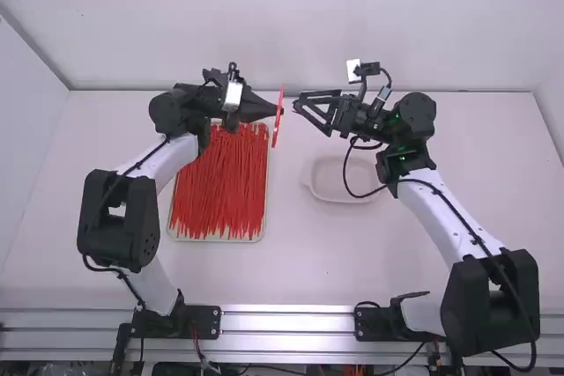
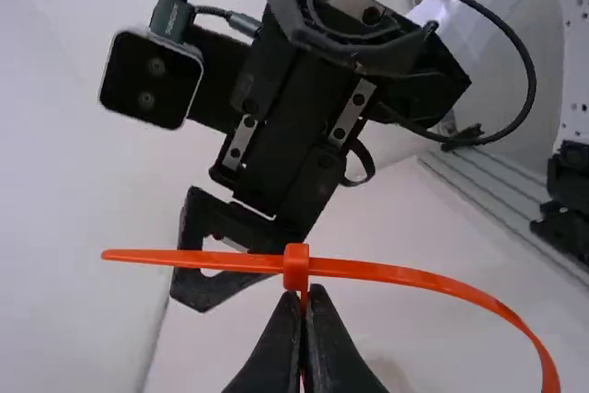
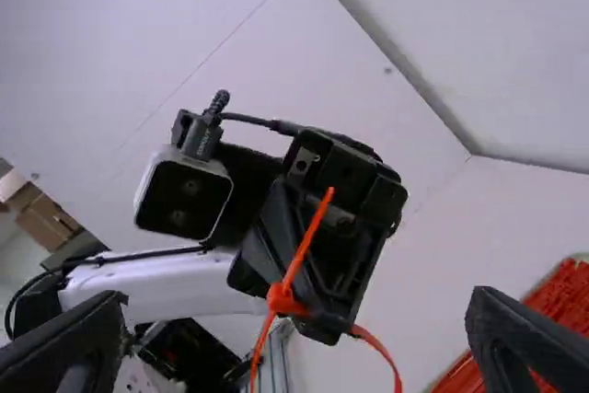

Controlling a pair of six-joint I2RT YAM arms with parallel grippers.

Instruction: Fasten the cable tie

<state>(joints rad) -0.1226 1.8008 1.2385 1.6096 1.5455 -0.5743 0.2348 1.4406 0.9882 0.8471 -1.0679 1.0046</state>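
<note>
The left gripper has its two fingers pressed together on a red cable tie, pinching it just below the square head. From the head, one end of the strap runs out straight and the other sweeps away in a long downward curve. The strap may pass through the head, though the angle is too poor to be sure. In the high view this gripper is raised above the far end of the table, with the tie standing roughly upright at its tip.

Facing it from just beside the tie is the right gripper. Its fingers are spread wide and touch nothing.

Below the left arm a shallow tray lies on the table, heaped with loose red cable ties laid mostly lengthwise. Near the tray, under the right arm, sits a translucent tub, well apart from both grippers.
</note>
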